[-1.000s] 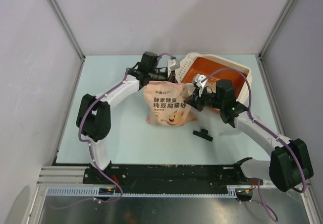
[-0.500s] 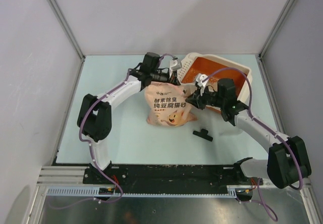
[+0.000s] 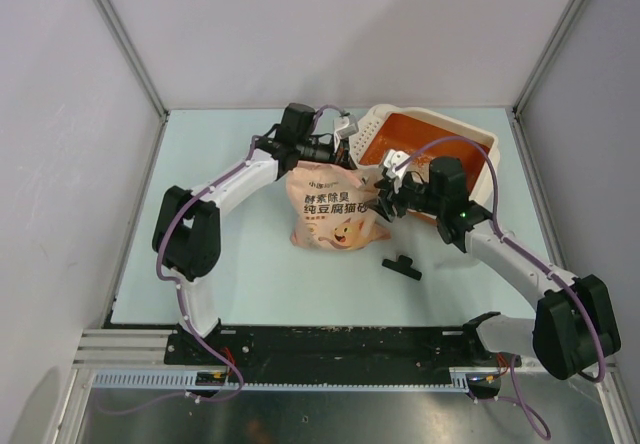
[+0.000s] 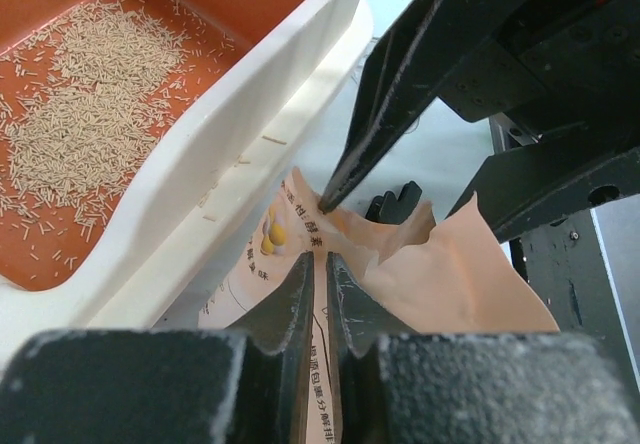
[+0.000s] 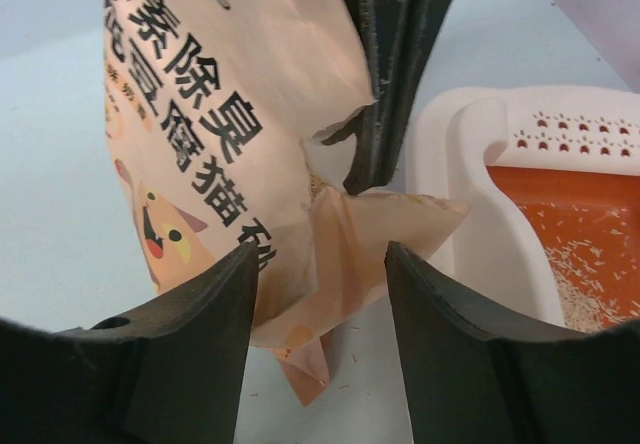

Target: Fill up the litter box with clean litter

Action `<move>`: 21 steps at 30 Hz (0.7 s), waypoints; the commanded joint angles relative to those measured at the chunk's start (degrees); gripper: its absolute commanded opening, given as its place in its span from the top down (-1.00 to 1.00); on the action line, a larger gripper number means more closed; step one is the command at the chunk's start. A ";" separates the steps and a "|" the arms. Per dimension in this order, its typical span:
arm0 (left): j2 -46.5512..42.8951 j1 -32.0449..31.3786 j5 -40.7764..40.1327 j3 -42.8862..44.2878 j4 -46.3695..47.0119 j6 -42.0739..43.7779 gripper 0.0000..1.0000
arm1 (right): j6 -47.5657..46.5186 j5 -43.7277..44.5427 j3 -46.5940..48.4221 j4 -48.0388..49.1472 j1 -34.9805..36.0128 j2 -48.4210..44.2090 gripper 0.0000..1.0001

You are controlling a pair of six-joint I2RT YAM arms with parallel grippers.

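The litter box (image 3: 432, 112), cream outside and orange inside, stands at the back right of the table. A thin layer of clean litter (image 4: 80, 114) lies on its orange floor, also seen in the right wrist view (image 5: 580, 289). The pink bag (image 3: 330, 209) stands upright against the box's near-left wall (image 4: 250, 134). My left gripper (image 4: 320, 259) is shut on the bag's torn top edge. My right gripper (image 5: 320, 254) is open, its jaws on either side of a loose corner flap (image 5: 380, 234) of the bag without touching it.
A small black part (image 3: 401, 264) lies on the table in front of the bag. A few stray granules (image 5: 345, 384) are scattered on the table by the box wall. The enclosure's white walls surround the table on three sides.
My right gripper has opened and let go of the bag's corner. The left gripper keeps its hold, and the bag has hardly moved.
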 commanded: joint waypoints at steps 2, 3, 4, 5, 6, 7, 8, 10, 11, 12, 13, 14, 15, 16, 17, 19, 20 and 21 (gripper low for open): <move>-1.74 0.03 2.11 -1.52 0.81 -2.30 0.75 | 0.19 4.16 1.15 4.25 -0.08 0.27 -0.22; -1.92 -0.06 2.11 -1.78 0.81 -2.39 0.75 | 0.46 4.33 1.15 4.52 -0.08 0.28 -0.24; -2.09 -0.06 2.28 -2.13 0.81 -2.39 0.76 | 0.81 4.42 1.07 4.96 -0.08 0.54 -0.25; -2.18 -0.06 2.11 -2.31 0.81 -2.30 0.76 | 1.07 4.42 1.07 5.05 -0.08 0.71 -0.27; -2.36 -0.06 1.93 -2.31 0.81 -2.47 0.76 | 1.25 4.59 1.15 5.05 0.00 0.63 -0.28; -2.27 -0.06 1.85 -2.40 0.81 -2.30 0.76 | 1.51 4.77 1.15 4.88 -0.08 0.72 -0.29; -2.36 -0.06 1.93 -2.40 0.81 -2.39 0.76 | 1.69 5.21 1.15 4.70 0.00 0.72 -0.30; -2.27 -0.06 1.67 -2.14 0.90 -2.47 0.76 | 2.21 5.65 1.07 4.00 -0.08 0.45 -0.31; -2.27 -0.06 1.58 -2.14 0.82 -2.39 0.77 | 2.74 5.91 1.07 3.82 -0.17 0.37 -0.33; -2.18 -0.06 1.67 -1.96 0.81 -2.47 0.77 | 3.27 6.00 1.07 3.73 -0.34 0.54 -0.34; -2.10 -0.06 1.93 -1.87 0.90 -2.47 0.77 | 3.97 6.00 1.07 3.99 -0.78 0.63 -0.36; -1.92 -0.06 2.11 -1.70 0.82 -2.56 0.77 | 4.50 4.52 1.07 4.26 -1.31 0.72 -0.39; -1.83 -0.06 2.11 -1.61 0.81 -2.56 0.78 | 4.94 3.03 1.15 4.61 -2.01 1.41 -0.42; -1.74 -0.06 2.63 -1.26 0.81 -2.74 0.78 | 5.20 1.36 1.24 5.39 -3.32 1.77 -0.44; -1.57 -0.06 2.90 -1.17 0.90 -2.83 0.79 | 5.55 -1.70 1.59 5.49 -4.12 2.12 -0.48; -1.48 -0.06 2.99 -0.73 0.81 -3.09 0.78 | 6.43 -5.06 2.64 4.36 -5.87 3.87 -0.49; -1.22 0.03 3.25 -0.64 0.81 -3.18 0.78 | 6.87 -7.77 3.26 4.09 -6.32 4.40 -0.50; -1.13 -0.06 3.43 -0.56 0.81 -3.18 0.78 | 7.57 -8.93 3.96 4.08 -6.76 4.93 -0.50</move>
